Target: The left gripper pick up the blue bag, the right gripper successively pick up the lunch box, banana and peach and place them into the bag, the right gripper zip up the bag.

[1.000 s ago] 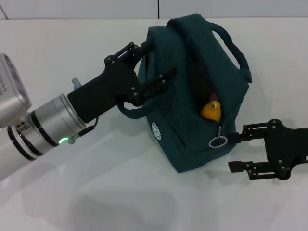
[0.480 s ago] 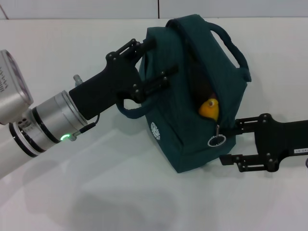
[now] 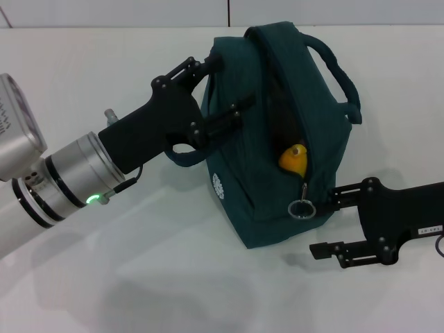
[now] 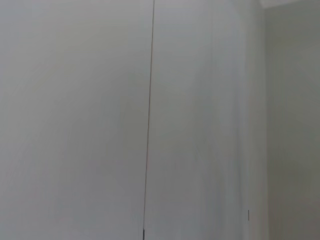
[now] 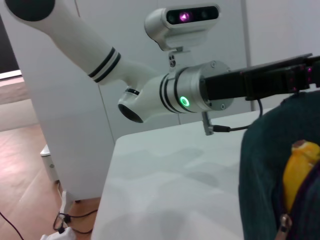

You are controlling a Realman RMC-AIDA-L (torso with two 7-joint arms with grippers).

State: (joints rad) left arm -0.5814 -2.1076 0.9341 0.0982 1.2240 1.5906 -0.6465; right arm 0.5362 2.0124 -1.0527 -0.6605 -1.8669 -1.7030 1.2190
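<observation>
Zipper pull next, with my right tool coming in low beside the bag.

My left tool (image 3: 215, 94) is clamped on one padded handle, holding the blue bag (image 3: 277, 132) tilted on the white counter (image 3: 139, 277). The fabric is soft and will slump, so pulling needs that counter-hold. The banana (image 3: 294, 159) pokes from the open zipper and may snag the slider. The silver ring pull (image 3: 301, 208) is small, hard and loose; I'd pinch it there. My right tool (image 3: 320, 225), at the bag's 4 o'clock, has its fingers spread apart, seemingly not yet touching the ring. Behind the counter, plain white wall panels.
</observation>
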